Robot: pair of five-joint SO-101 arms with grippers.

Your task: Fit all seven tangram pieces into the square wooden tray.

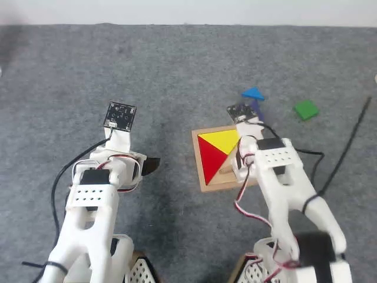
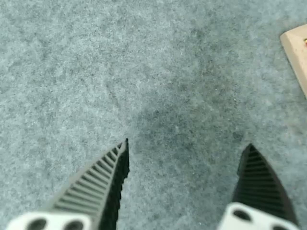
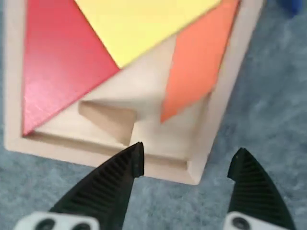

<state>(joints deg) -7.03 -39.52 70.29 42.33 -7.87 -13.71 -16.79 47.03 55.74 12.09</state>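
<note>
Found grey, felt-like carpet (image 1: 177,71) spread around the left claw (image 2: 187,143) and the right claw (image 3: 189,146), reaching out on every side of them. Showed a fine, fuzzy nap close beneath the left claw, with a soft darker shadow (image 2: 192,120) lying just ahead of it. Ended well beyond both claws in a straight edge, with a pale, plain strip (image 1: 188,12) past it; wall or floor, hard to tell. Carried a thin black cable (image 1: 346,141) lying slantwise, off to the right claw's outer side. Looked softly and evenly lit.
</note>
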